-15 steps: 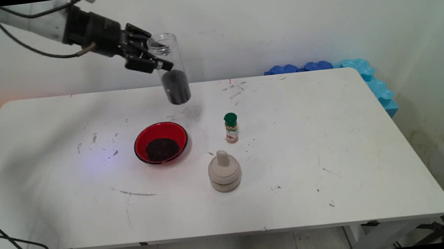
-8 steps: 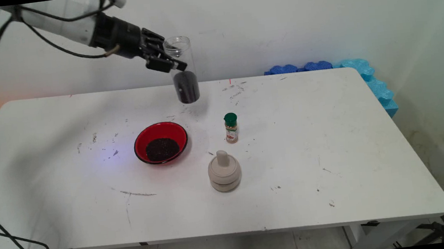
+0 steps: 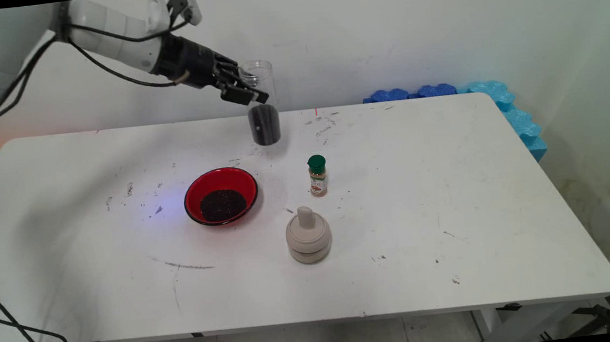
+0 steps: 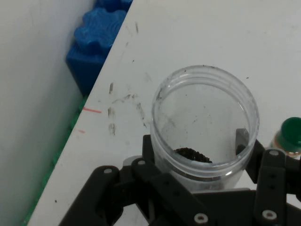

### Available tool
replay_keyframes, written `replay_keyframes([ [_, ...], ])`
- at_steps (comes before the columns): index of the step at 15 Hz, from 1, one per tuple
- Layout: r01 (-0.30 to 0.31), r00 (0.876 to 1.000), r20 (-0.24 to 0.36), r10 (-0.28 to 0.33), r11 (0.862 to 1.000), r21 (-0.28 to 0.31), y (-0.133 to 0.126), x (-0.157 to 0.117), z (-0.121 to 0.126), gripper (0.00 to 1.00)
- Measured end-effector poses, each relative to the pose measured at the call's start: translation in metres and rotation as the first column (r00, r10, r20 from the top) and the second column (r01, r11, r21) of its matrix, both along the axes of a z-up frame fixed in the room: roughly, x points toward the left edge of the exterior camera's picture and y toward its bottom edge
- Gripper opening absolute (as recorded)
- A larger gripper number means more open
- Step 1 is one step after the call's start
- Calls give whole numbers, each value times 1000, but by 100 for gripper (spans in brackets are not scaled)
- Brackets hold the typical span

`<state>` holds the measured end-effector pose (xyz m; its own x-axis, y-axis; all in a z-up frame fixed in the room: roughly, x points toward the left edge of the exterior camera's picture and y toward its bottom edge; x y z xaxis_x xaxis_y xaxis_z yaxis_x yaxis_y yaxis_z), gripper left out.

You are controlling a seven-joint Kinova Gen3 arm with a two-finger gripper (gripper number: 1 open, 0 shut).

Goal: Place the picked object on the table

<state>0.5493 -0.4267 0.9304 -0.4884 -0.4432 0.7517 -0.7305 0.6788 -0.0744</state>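
**Claw grips an open clear jar above the far side of the tabletop**

The black claw (image 3: 251, 94) is clenched around a tall, clear plastic jar (image 3: 262, 107), gripping it by its upper half from the left side of the main view. The jar is lidless, stands nearly upright, and carries a layer of dark granules in its lower part. It hangs in the air over the far part of the white tabletop (image 3: 456, 206), apart from the surface, with a faint shadow on the tabletop beneath it.

In the hand view, the jar's open mouth (image 4: 205, 123) faces the camera, the dark granules (image 4: 194, 155) show at its bottom, and one fingertip (image 4: 241, 140) presses against the jar's wall on the right.

Nearer the camera and to the left of the jar sits a red bowl (image 3: 221, 195) with a heap of the same dark granules in its middle. To the right of the bowl stands a small spice bottle (image 3: 317, 176) with a green cap; its cap (image 4: 291, 133) also shows at the right edge of the hand view. Just in front of the bottle rests a beige mortar with a pestle (image 3: 308, 242) standing in it. Blue foam pieces (image 3: 502, 105) lie along the tabletop's far right corner, against the wall.
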Motion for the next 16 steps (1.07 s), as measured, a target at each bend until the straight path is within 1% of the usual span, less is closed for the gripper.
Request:
replay_keyframes([
  [8,-49,999,10,48,998,38,-22,6,-32,0],
  [16,-77,997,22,76,995,64,-33,16,-52,0],
])
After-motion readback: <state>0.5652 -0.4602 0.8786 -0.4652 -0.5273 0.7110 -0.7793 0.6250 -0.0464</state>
